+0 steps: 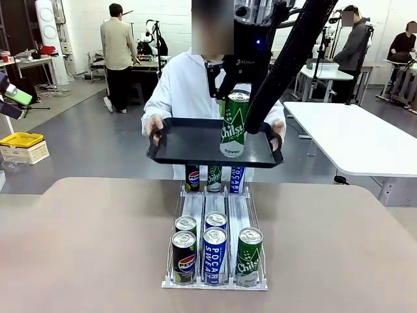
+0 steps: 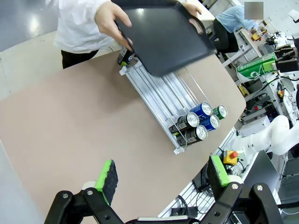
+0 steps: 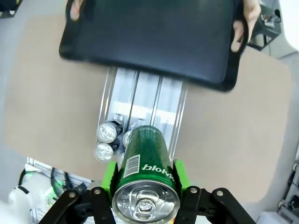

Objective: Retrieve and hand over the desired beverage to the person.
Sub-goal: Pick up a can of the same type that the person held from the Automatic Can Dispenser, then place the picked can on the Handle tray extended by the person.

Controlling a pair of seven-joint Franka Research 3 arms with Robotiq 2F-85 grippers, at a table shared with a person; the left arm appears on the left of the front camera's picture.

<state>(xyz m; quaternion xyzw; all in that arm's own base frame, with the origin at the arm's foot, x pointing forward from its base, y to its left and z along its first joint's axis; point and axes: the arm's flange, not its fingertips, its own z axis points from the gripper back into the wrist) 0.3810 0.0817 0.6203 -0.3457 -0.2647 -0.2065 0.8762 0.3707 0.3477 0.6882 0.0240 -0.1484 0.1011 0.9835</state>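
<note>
A green Chilsung can (image 1: 233,127) hangs upright, its base just short of the black tray (image 1: 189,140), with my right gripper (image 1: 236,98) shut on its upper part. The right wrist view looks down on this can (image 3: 145,163) between the green pads (image 3: 110,177), with the tray (image 3: 154,37) beyond it. The person (image 1: 186,85) in a white jacket holds the tray by both handles at the far side of the table. My left gripper (image 2: 162,172) stands open raised off at the table's left side with nothing between its fingers.
A clear three-lane rack (image 1: 195,205) in the table's middle holds Pepsi (image 1: 184,257), Pocari Sweat (image 1: 214,254) and green cans (image 1: 248,256) at its near end, more at its far end. A white table (image 1: 352,130) stands at the right, a yellow box (image 1: 21,139) at the left.
</note>
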